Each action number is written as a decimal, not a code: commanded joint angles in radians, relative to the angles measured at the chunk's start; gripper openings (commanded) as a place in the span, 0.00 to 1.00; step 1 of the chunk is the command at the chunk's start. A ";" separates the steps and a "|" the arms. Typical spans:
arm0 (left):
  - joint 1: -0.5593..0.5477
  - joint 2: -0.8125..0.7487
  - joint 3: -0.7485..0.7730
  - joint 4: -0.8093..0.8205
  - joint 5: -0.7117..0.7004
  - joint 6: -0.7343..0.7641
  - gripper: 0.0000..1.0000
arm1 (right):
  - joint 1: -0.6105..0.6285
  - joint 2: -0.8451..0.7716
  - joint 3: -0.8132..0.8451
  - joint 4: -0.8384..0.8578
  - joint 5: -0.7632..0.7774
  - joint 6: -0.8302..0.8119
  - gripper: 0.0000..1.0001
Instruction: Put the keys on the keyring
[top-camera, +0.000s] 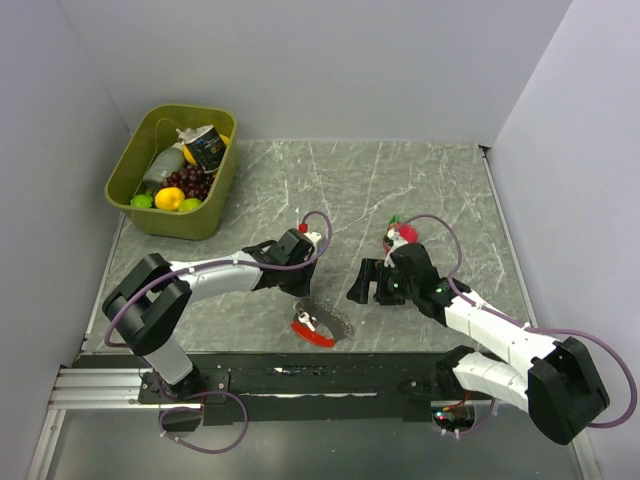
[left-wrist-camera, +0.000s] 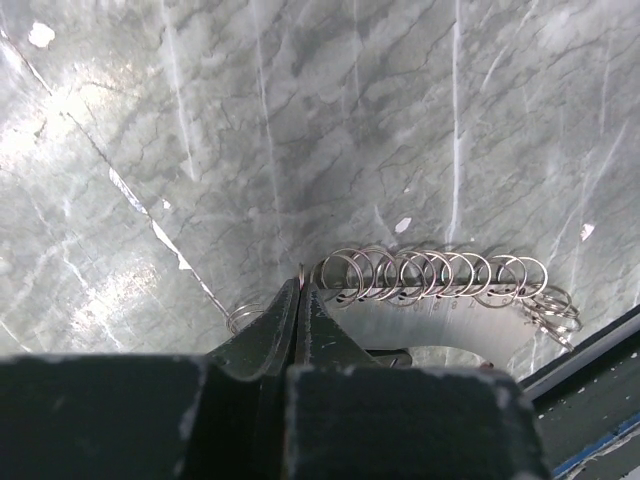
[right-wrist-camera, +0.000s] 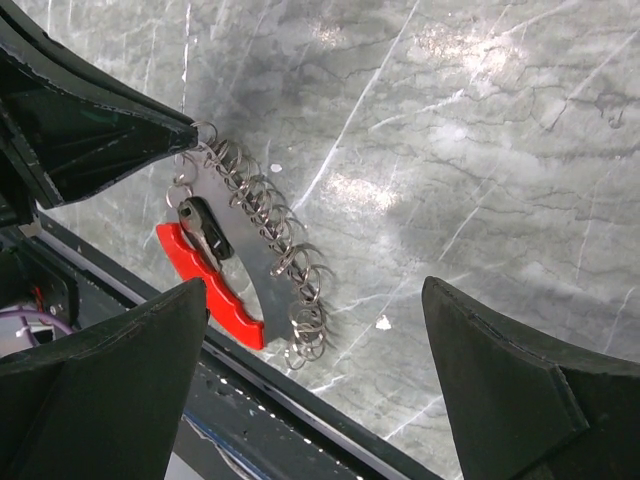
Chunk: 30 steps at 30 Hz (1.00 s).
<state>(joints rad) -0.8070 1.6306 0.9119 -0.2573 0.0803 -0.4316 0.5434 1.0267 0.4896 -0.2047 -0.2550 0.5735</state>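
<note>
The keyring (top-camera: 322, 326) lies near the table's front edge. It is a red curved clip (right-wrist-camera: 205, 285) on a grey metal plate (left-wrist-camera: 440, 322) with a row of silvery rings (left-wrist-camera: 430, 275) along its edge. A small metal key (right-wrist-camera: 203, 228) with a dark head rests against the clip. My left gripper (left-wrist-camera: 300, 285) is shut, its tips pinching the end ring of the row, and its black finger (right-wrist-camera: 150, 130) shows in the right wrist view. My right gripper (top-camera: 372, 285) hangs open to the right of the keyring, nothing between its fingers (right-wrist-camera: 120, 370).
A green bin (top-camera: 215, 215) of toy fruit and a can stands at the back left. A round red toy fruit with a green top (top-camera: 404, 234) lies behind my right wrist. A black rail (top-camera: 300, 378) runs along the front edge, just below the keyring.
</note>
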 joint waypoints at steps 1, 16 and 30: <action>-0.004 -0.034 0.048 0.003 -0.010 0.040 0.01 | -0.010 -0.011 0.035 0.013 0.007 -0.040 0.95; -0.004 -0.175 0.139 -0.152 0.122 0.206 0.01 | -0.013 -0.094 0.122 0.160 -0.168 -0.276 0.94; -0.004 -0.311 0.294 -0.287 0.384 0.340 0.01 | -0.019 -0.105 0.188 0.329 -0.464 -0.471 0.78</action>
<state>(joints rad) -0.8070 1.3956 1.1397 -0.5320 0.3550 -0.1482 0.5354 0.9325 0.6182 0.0246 -0.5926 0.1612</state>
